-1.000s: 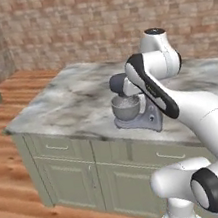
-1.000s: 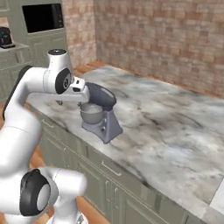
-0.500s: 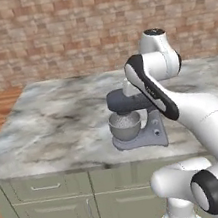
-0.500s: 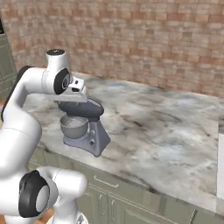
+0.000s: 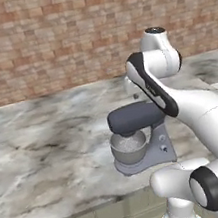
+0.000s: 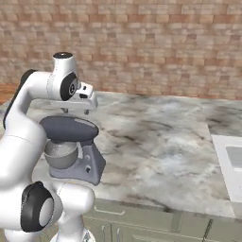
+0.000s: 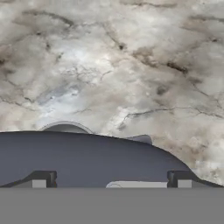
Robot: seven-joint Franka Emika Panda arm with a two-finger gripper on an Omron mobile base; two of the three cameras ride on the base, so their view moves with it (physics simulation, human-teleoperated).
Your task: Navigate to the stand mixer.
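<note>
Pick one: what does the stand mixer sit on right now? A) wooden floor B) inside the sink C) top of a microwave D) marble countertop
D: the stand mixer stands with its flat base on the veined marble countertop, near the front edge above the cabinet drawers, in both base views.

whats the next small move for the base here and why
Probably a short final settle, or simply a stop: the stand mixer sits near the counter's front edge, directly ahead of the base, and the gripper hangs just above its dark head. The jaws look parted in the hand view.
</note>
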